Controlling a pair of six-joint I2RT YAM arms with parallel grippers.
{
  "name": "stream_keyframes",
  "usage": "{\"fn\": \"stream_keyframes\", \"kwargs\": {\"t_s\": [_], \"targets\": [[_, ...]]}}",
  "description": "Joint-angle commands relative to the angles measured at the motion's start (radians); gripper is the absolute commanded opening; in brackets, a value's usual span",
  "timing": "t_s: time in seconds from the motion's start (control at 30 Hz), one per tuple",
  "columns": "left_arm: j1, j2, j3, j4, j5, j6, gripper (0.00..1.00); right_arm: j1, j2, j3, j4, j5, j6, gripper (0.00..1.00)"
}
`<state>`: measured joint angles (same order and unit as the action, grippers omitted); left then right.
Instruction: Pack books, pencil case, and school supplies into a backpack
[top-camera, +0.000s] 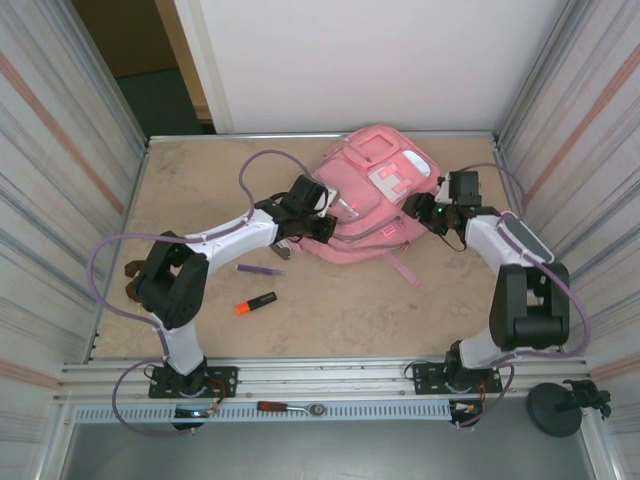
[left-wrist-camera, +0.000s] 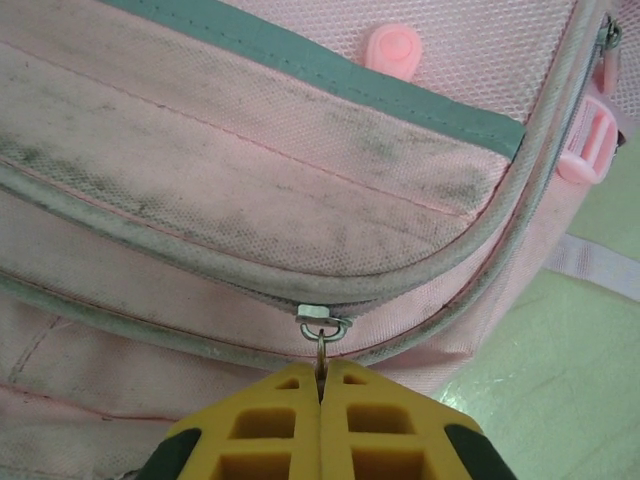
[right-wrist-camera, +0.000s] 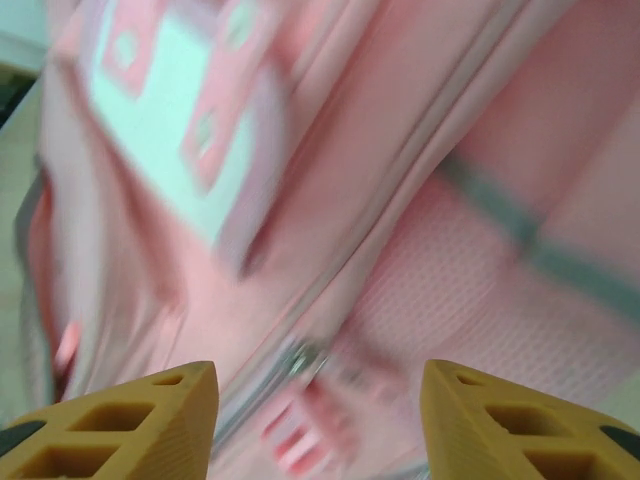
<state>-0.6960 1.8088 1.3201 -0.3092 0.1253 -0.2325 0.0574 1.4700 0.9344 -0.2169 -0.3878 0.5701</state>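
The left hand (left-wrist-camera: 320, 388) was shut, its two yellow fingers (left-wrist-camera: 270, 425) pressed together on the thin metal zipper pull (left-wrist-camera: 321, 348) of the backpack (left-wrist-camera: 250, 150). The pull hung from a small slider (left-wrist-camera: 323, 322) on a grey-edged zip line that curved across soiled pink fabric. A pink buckle (left-wrist-camera: 585, 140) sat at the bag's right edge.

From above, the left hand (top-camera: 318, 228) lay against the near left side of the backpack (top-camera: 370, 195).

The right hand (right-wrist-camera: 320, 420) stood with its fingers (right-wrist-camera: 180, 420) apart and clamped on nothing. The blurred pink fabric and a zip line of the backpack (right-wrist-camera: 400, 150) showed between them. From above, the right hand (top-camera: 432, 212) sat at the bag's right edge.

The backpack lay toward the far middle of the counter (top-camera: 350, 310), white patches facing up and a pink strap trailing toward the near side. The purple pen (top-camera: 258, 269) lay on the counter just near of the left forearm. The orange-and-black marker (top-camera: 256, 303) lay a little nearer the arm bases, well apart from the bag.
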Motion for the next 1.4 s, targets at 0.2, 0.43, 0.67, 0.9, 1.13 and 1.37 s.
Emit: {"fn": "stream_keyframes", "kwargs": {"t_s": [0.2,0.43,0.67,0.9,1.13,1.37], "targets": [[-0.05,-0.023,-0.013,-0.015,0.024,-0.008,0.0,0.224,-0.08,-0.105,0.213,-0.016,0.199,0.59],[-0.066,-0.01,-0.017,-0.008,0.019,-0.007,0.0,0.289,0.072,-0.035,0.275,0.03,0.264,0.57],[-0.065,-0.023,-0.035,-0.032,-0.066,0.029,0.0,0.269,0.105,-0.011,0.21,0.083,0.209,0.14],[-0.034,-0.027,-0.023,-0.127,-0.282,0.102,0.0,0.168,0.005,-0.062,0.086,-0.008,0.058,0.0],[-0.014,0.003,0.021,-0.167,-0.389,0.171,0.0,0.031,-0.014,-0.031,-0.052,-0.19,-0.082,0.0],[-0.05,-0.009,0.016,-0.155,-0.239,0.157,0.0,-0.001,0.076,0.136,-0.215,-0.199,-0.19,0.0]]}}
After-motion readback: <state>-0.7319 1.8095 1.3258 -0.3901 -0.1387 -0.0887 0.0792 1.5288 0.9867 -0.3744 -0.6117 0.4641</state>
